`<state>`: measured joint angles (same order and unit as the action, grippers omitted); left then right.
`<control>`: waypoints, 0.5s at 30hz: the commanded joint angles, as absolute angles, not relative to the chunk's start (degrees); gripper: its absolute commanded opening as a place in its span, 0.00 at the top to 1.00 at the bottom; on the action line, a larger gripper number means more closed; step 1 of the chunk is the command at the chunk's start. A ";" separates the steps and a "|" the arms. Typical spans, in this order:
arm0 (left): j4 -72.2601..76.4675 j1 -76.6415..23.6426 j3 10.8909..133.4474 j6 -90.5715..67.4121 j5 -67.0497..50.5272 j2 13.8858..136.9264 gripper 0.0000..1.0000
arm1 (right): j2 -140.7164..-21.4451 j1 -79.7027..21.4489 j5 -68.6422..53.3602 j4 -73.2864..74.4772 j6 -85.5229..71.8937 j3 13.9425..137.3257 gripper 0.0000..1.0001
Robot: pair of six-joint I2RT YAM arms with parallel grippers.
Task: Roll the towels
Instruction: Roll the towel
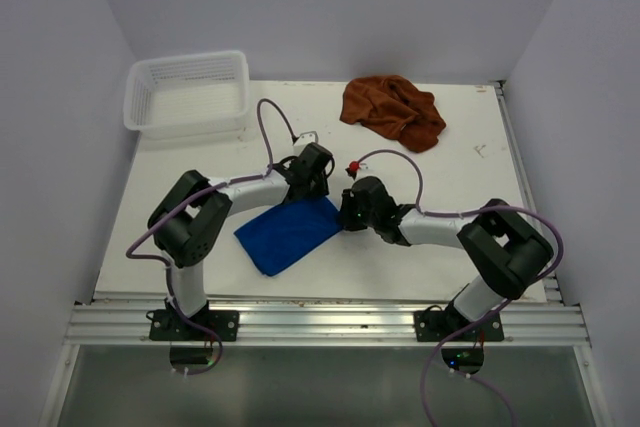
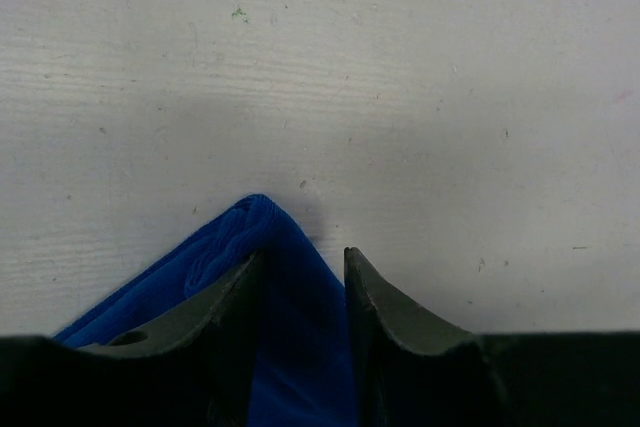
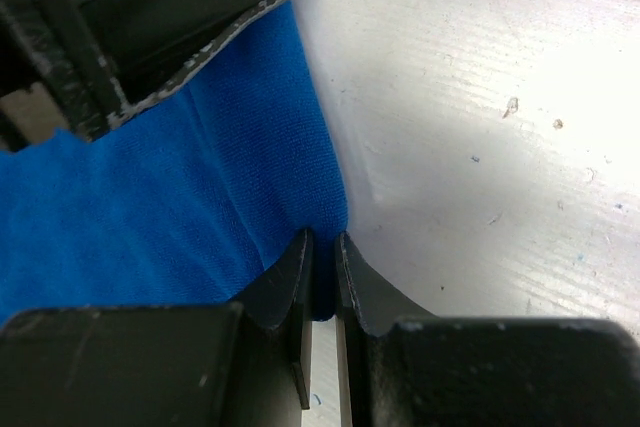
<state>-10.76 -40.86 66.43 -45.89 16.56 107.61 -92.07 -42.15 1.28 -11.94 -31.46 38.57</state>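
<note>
A blue towel (image 1: 285, 234) lies folded flat near the table's middle. Both grippers meet at its far right corner. My left gripper (image 1: 316, 185) comes in from the far side, and its fingers (image 2: 372, 292) are part open around the bunched corner of the blue towel (image 2: 228, 245), which fills the narrow gap between them. My right gripper (image 3: 323, 239) is shut on the right edge of the blue towel (image 3: 200, 167), pinching a thin fold; in the top view this right gripper (image 1: 347, 213) sits just right of the cloth. A crumpled brown towel (image 1: 393, 110) lies at the far side.
A white plastic basket (image 1: 187, 92) stands at the far left corner. The left gripper's black body (image 3: 150, 27) is close in front of the right wrist camera. White walls enclose the table on three sides.
</note>
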 commanded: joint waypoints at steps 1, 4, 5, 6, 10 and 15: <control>-11.86 -39.46 67.41 -45.62 18.19 109.95 0.58 | -91.42 -44.73 6.22 -2.64 -29.44 36.39 1.00; -12.91 -39.38 67.06 -45.18 18.19 110.13 0.58 | -88.87 -46.22 10.35 -1.58 -30.32 35.60 1.00; -12.92 -39.46 66.80 -45.09 18.19 110.21 0.58 | -88.42 -46.67 11.33 -1.23 -30.76 35.33 1.00; -12.92 -39.46 66.10 -45.09 18.02 110.13 0.58 | -88.16 -47.02 12.12 -1.14 -31.11 35.16 1.00; -13.09 -39.38 64.95 -45.00 17.84 110.13 0.59 | -87.28 -48.16 13.97 -0.70 -32.16 34.89 1.00; -13.89 -39.64 64.60 -44.56 18.45 111.27 0.61 | -86.14 -50.09 16.60 -0.71 -32.26 34.54 1.00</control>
<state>-10.81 -40.91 66.74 -45.89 14.76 108.09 -87.79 -48.49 12.84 -9.78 -32.38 36.47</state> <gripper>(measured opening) 0.390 0.122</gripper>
